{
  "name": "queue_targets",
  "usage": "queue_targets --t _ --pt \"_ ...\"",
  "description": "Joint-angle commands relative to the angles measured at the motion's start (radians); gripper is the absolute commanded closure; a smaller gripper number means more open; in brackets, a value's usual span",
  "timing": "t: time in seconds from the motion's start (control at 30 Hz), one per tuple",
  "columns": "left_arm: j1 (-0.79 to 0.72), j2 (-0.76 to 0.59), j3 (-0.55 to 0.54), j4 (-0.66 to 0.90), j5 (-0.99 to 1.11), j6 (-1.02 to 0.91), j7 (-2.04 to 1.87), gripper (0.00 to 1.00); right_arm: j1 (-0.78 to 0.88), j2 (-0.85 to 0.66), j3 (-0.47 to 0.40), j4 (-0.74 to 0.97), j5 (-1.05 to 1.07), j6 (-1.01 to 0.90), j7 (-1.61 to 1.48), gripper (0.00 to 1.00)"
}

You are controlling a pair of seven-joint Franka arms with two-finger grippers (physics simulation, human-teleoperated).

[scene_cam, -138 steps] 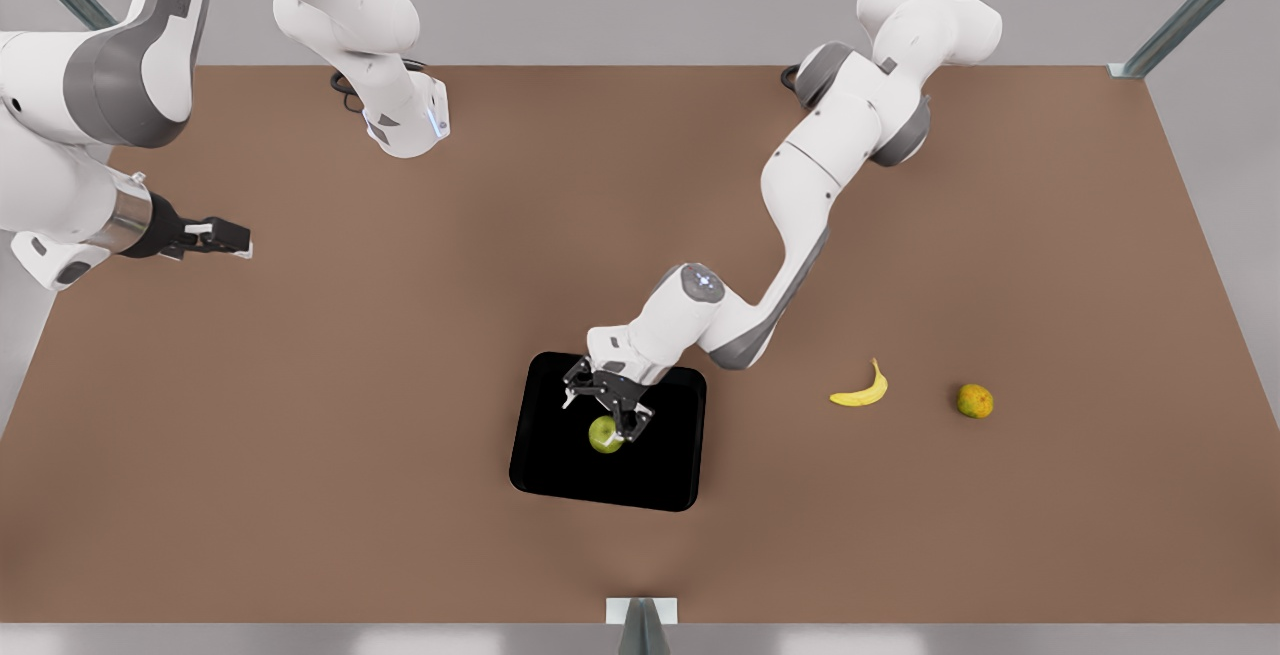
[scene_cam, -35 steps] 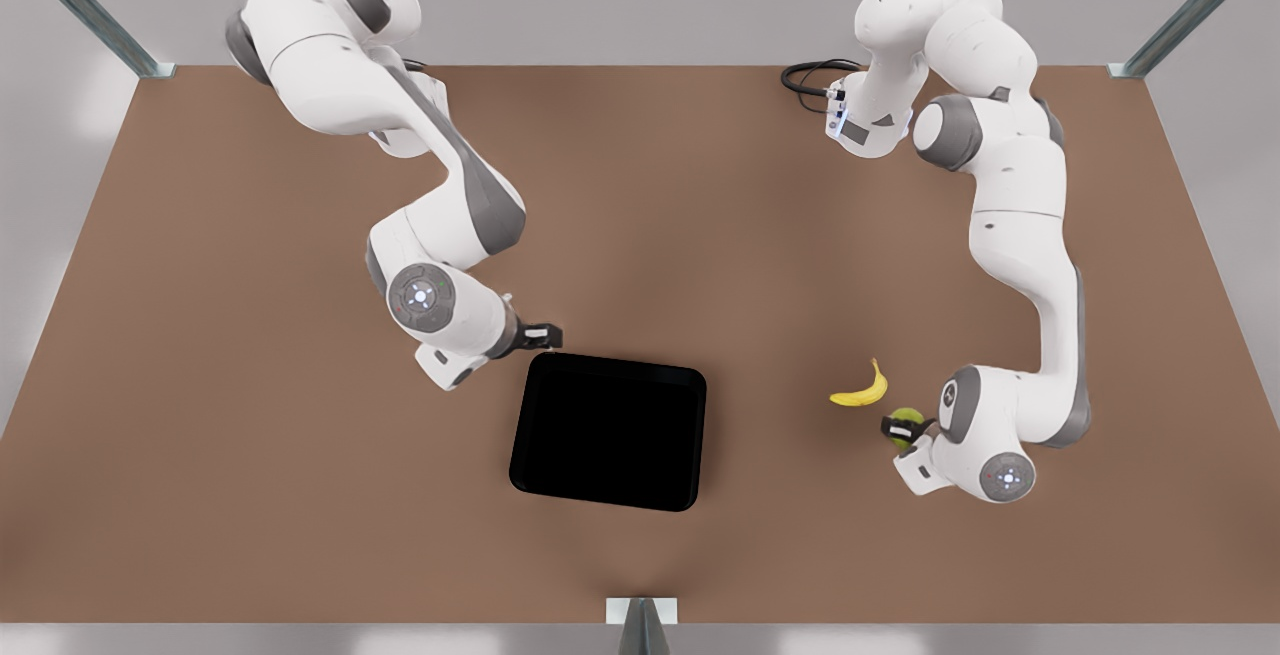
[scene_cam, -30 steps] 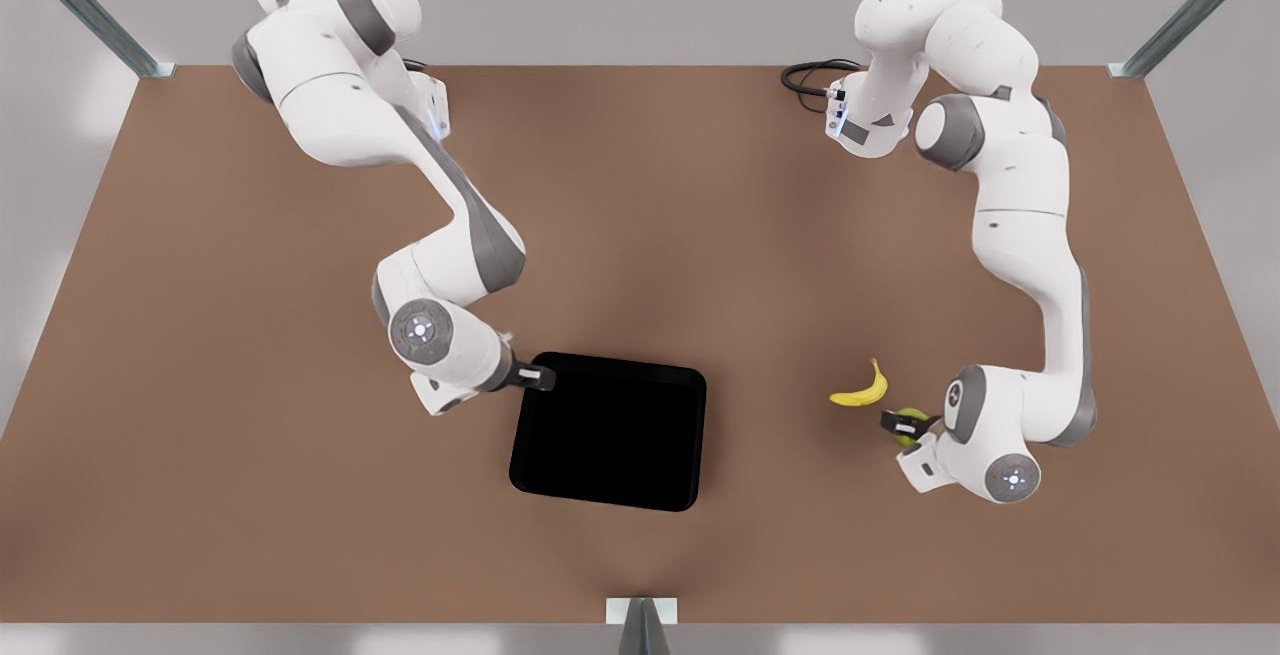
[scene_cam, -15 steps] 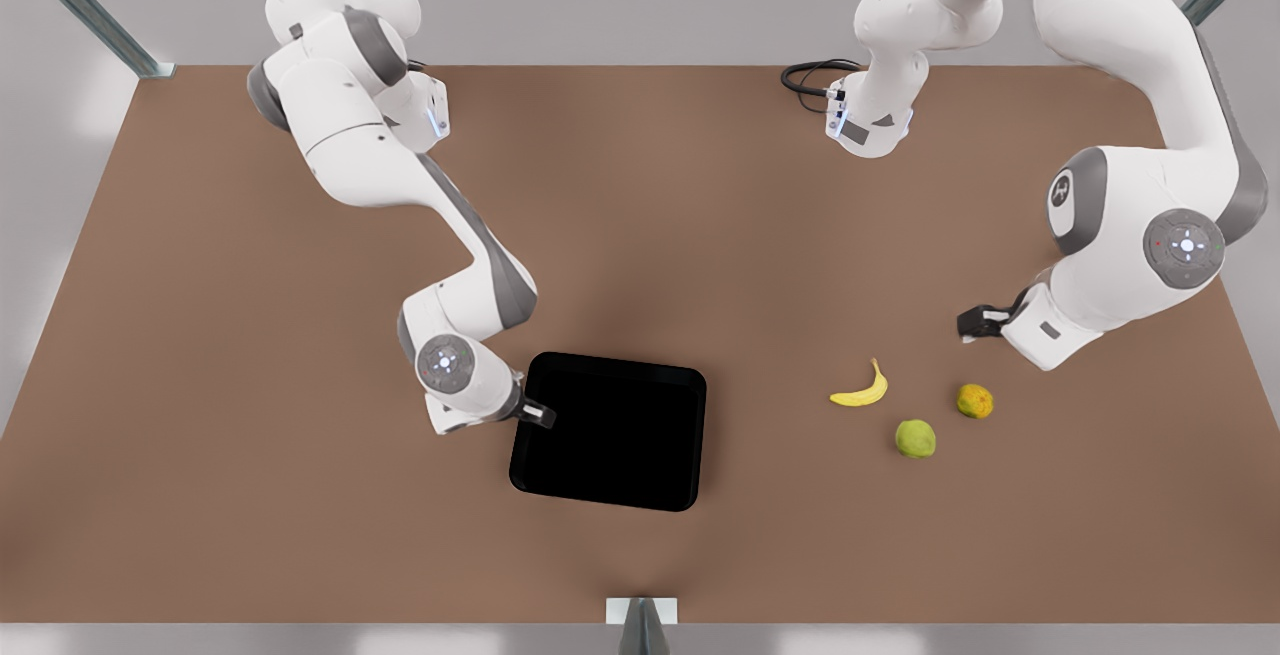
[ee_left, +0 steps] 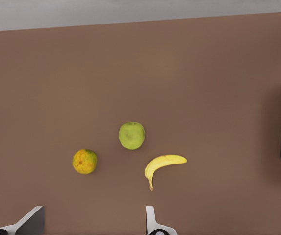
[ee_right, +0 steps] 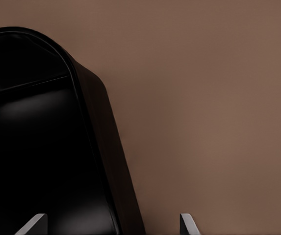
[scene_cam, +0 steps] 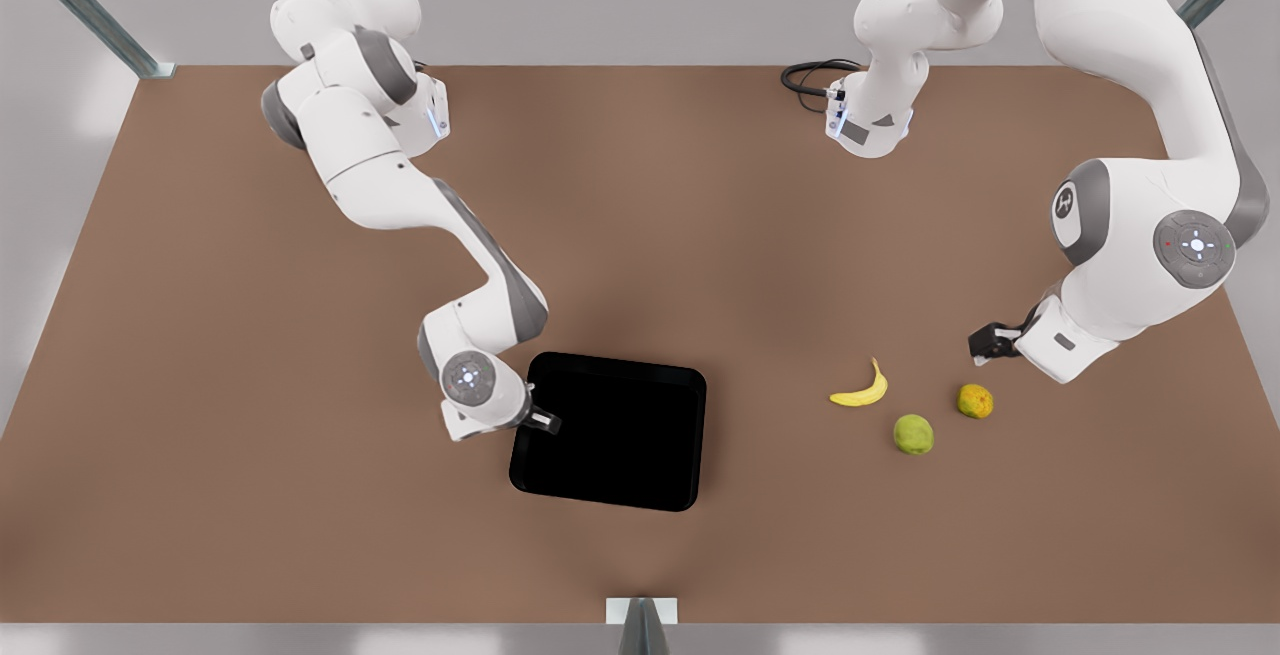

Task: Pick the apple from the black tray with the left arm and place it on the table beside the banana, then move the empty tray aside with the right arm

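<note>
Where brown table (scene_cam: 640,215) meets grey wall (metal corner posts), both grippers (scene_cam: 545,422) (scene_cam: 985,343) spread, empty.

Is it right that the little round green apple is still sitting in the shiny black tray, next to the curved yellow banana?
Not quite. The small round yellow-green apple lies on the flat brown table, not in the glossy black rectangular tray, which holds nothing. It is indeed beside the curved yellow banana. The front view shows this.
</note>
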Motion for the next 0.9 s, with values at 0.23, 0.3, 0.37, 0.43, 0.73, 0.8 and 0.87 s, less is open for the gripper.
queue_targets --t 0.23,0.3,0.37,0.43,0.73,0.8,0.87 --pt "0.000 -0.001 0.000 0.001 0.002 0.010 0.010 0.00 0.009 0.025 0.000 0.002 -0.039 0.058 -0.096 0.17" --pt "-0.001 -0.001 0.000 0.001 0.002 0.010 0.010 0.00 0.009 0.027 0.000 0.002 -0.039 0.058 -0.104 0.19" --pt "-0.001 -0.001 0.000 0.001 0.002 0.010 0.010 0.00 0.009 0.031 0.000 0.002 -0.039 0.058 -0.105 0.27" --pt "-0.001 0.000 0.000 0.001 0.002 0.010 0.010 0.00 0.009 0.033 -0.001 0.002 -0.039 0.058 -0.118 0.40" --pt "0.000 0.000 0.000 0.001 0.002 0.010 0.010 0.00 0.007 0.031 0.000 0.002 -0.031 0.057 -0.142 0.67" --pt "0.000 -0.001 0.000 0.001 0.002 0.010 0.010 0.00 0.007 0.031 0.000 0.003 -0.030 0.055 -0.142 0.67" --pt "0.000 -0.001 0.000 0.001 0.002 0.010 0.010 0.00 0.007 0.031 0.000 0.003 -0.030 0.055 -0.142 0.70"
